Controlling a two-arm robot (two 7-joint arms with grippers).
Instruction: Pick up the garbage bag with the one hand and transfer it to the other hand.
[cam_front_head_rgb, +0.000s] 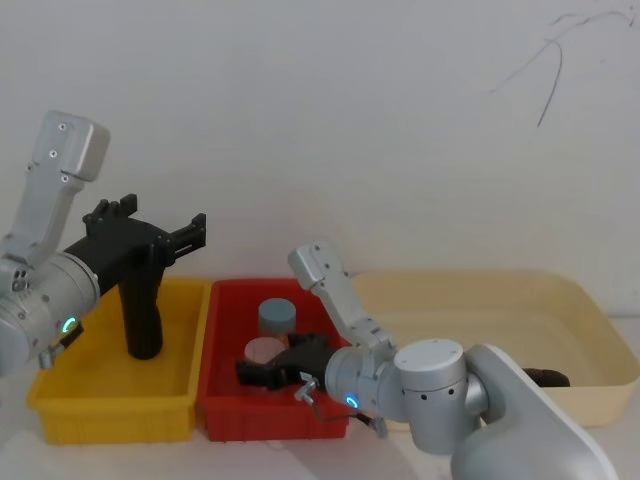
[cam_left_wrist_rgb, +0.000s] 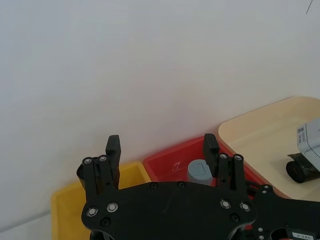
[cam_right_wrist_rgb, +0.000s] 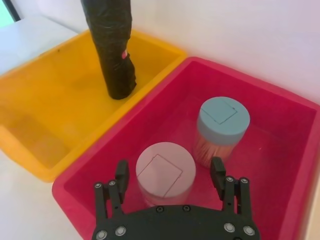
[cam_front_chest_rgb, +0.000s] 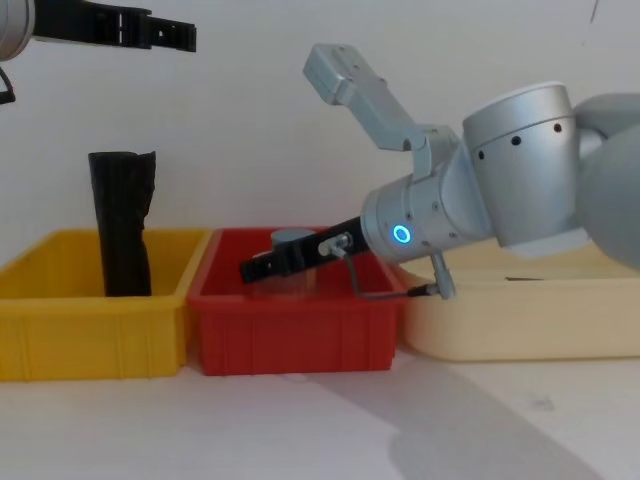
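garbage bag (cam_front_head_rgb: 141, 310) standing upright in yellow bin (cam_front_head_rgb: 60, 405), nobody gripping it | left gripper (cam_front_head_rgb: 188, 236) spread, up above the bin | right gripper (cam_right_wrist_rgb: 170, 175) spread over red bin (cam_right_wrist_rgb: 280, 120), probably waiting for the handoff

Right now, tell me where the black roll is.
The black roll stands upright in the yellow bin at the robot's left, beside the red bin.

The garbage bag (cam_front_head_rgb: 549, 378), a dark roll, lies on its side in the cream tray (cam_front_head_rgb: 600, 312).
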